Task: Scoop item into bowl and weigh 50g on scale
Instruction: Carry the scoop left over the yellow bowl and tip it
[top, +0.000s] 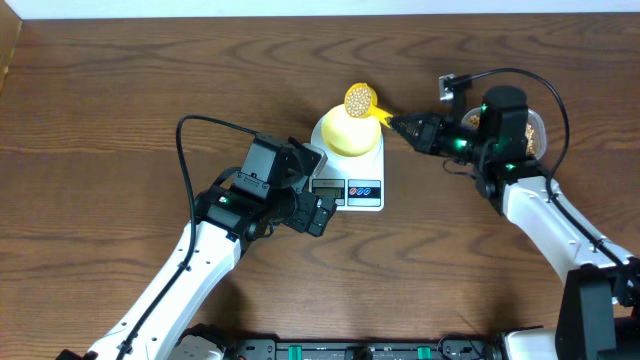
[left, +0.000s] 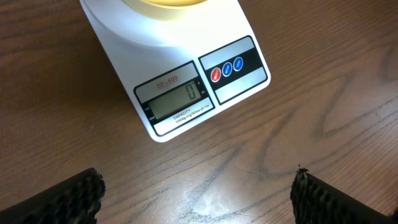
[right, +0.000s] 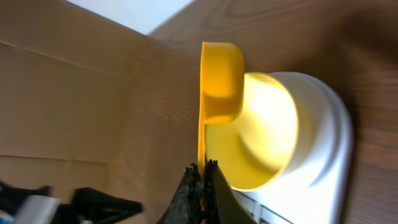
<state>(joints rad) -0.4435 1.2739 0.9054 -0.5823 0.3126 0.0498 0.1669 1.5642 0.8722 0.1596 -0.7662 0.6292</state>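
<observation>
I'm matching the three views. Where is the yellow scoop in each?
Overhead: scoop top centre, by the bowl's far rim, in the right gripper.
Left wrist: not in it.
Right wrist: centre, handle pinched between the fingers.
Shared landmark: the bowl on the white scale, in all three.

Your left fingers (left: 68, 196), spread wide, crowd the scale's (top: 350, 188) display end. Scoop (top: 361, 99) in your right fingers (right: 189, 194) hangs at the bowl's (top: 350, 133) far rim; that arm walls off the right. Counter (top: 120, 90) far left is open.
</observation>
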